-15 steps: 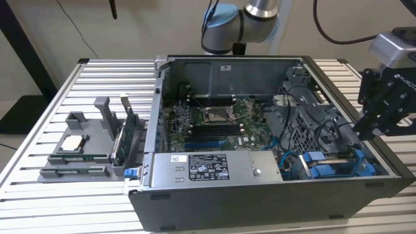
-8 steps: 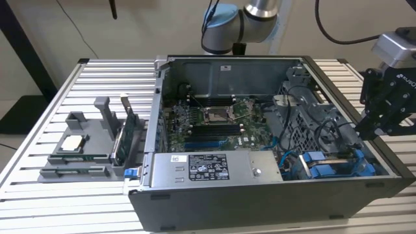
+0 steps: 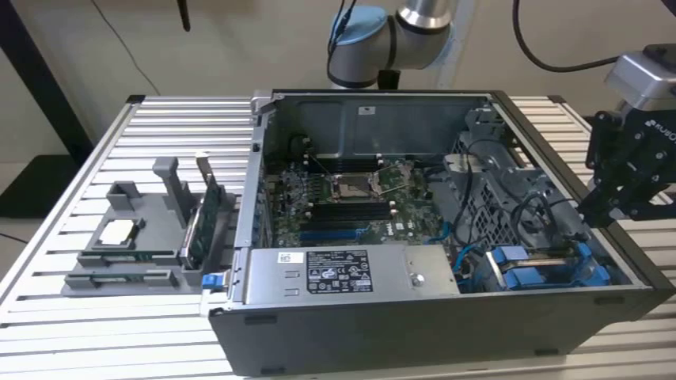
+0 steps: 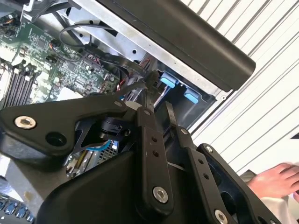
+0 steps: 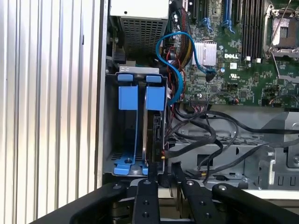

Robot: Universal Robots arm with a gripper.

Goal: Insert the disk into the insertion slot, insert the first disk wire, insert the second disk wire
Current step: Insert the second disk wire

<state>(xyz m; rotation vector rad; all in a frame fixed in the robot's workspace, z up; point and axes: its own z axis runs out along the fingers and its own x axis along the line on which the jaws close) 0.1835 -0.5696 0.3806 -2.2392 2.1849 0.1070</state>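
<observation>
The disk [image 5: 150, 133] stands on edge in its blue carrier [image 5: 155, 97] inside the insertion slot of the grey drive cage [image 5: 108, 116]. A second blue carrier tab [image 5: 127, 95] sits beside it. In the exterior view the cage [image 3: 549, 267] is at the case's near right corner. My gripper [image 3: 618, 202] hangs over the case's right wall, just outside the cage. In both wrist views its black fingers [image 5: 145, 191] [image 4: 150, 140] are slightly apart with nothing visible between them. Loose black wires [image 5: 201, 135] lie beside the disk's edge.
The open computer case [image 3: 423, 332] sits on a slatted table [image 3: 158, 127]. A blue cable [image 5: 174, 60] loops over the motherboard [image 5: 243, 60]. A grey fixture [image 3: 138, 237] with green cards [image 3: 203, 218] stands at the exterior view's left. A person's hand [image 4: 275, 179] rests nearby.
</observation>
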